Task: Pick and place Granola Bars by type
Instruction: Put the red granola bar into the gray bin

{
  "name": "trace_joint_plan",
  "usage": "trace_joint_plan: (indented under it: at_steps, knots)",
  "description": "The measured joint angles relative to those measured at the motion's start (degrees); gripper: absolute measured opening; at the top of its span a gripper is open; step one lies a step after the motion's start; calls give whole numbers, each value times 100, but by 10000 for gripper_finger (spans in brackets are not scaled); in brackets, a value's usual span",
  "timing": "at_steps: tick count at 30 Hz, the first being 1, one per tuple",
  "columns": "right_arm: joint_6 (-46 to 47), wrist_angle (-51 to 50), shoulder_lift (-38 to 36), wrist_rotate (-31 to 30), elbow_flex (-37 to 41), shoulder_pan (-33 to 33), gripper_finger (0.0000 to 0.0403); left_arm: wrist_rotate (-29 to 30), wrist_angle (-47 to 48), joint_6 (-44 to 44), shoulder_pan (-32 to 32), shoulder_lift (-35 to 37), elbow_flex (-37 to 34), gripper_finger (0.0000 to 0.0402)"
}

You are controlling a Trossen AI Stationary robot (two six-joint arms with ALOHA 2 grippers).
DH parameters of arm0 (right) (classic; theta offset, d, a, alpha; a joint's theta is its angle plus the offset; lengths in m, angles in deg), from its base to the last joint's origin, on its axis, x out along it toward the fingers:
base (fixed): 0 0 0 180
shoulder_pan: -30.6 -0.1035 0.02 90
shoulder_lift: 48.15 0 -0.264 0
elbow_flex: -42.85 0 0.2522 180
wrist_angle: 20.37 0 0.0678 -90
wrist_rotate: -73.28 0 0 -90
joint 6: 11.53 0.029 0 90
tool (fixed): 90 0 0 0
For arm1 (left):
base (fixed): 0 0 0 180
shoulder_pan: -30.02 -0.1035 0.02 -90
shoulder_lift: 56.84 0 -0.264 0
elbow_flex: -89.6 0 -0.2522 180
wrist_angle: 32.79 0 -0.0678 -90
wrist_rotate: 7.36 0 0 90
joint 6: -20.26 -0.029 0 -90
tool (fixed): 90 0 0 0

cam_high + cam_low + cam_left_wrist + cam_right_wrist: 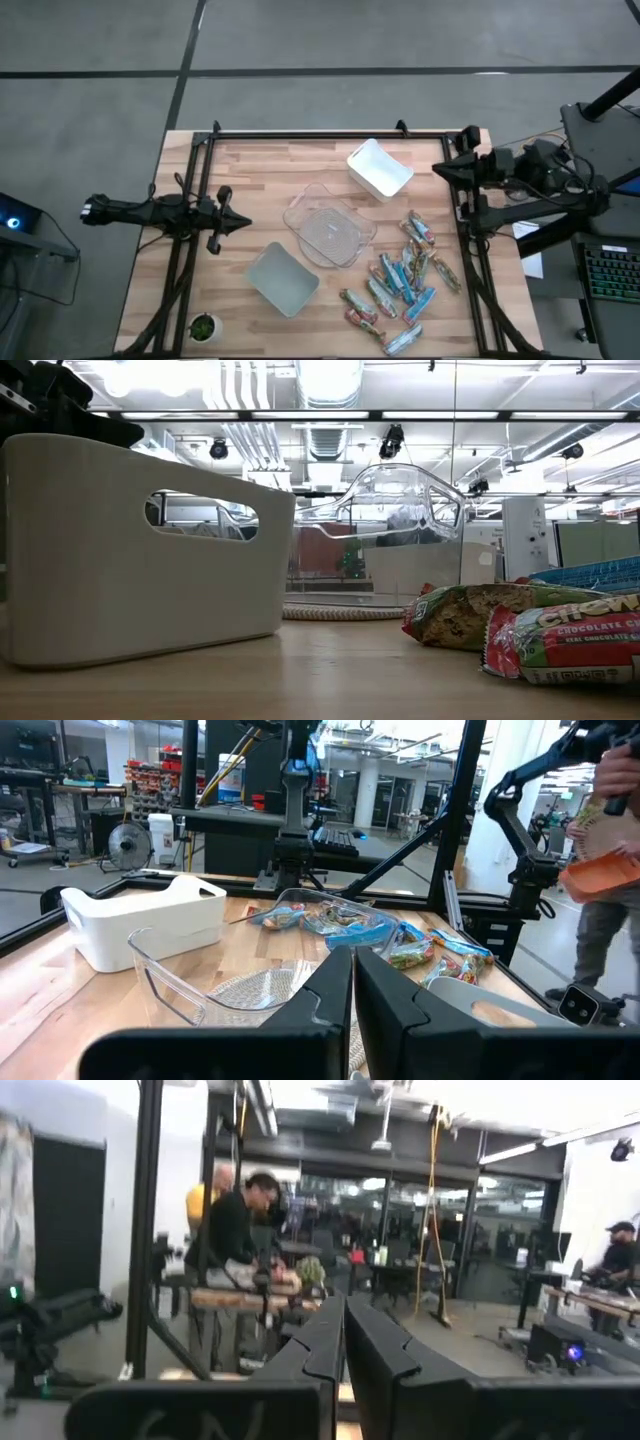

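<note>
The Granola Bars [405, 275] lie in a loose heap on the wooden table's right near part, in blue, red and greenish-brown wrappers; the low view shows a greenish-brown bar [480, 615] and a red bar [565, 640] flat on the wood. In the left wrist view they lie beyond the clear bin [400, 935]. My left gripper [238, 222] rests level at the table's left side, shut and touching nothing [353, 990]. My right gripper [440, 170] is raised over the table's far right edge, shut, with nothing between its fingers [343, 1350], facing the room.
Three bins stand mid-table: a white one [379, 168] at the far side, a clear one [328, 228] in the middle, a grey-green one [282, 278] nearer. A small green thing [204, 327] sits at the near left corner. People show in the room beyond [235, 1230].
</note>
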Motion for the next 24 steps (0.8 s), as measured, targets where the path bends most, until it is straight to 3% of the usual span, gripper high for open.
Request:
trace_joint_plan:
  at_steps: [7, 15, 24]
  knots:
    - [-19, -1293, 806, -14, -1173, 0, 9, 0, 0, 0, 0, 0, -2, 0]
    - [192, -2118, 1568, -14, -2207, 0, 8, 0, 0, 0, -2, 0, -2, 0]
    - [1352, -3436, 2207, -9, -2837, 0, 8, 0, 0, 0, -2, 0, 0, 0]
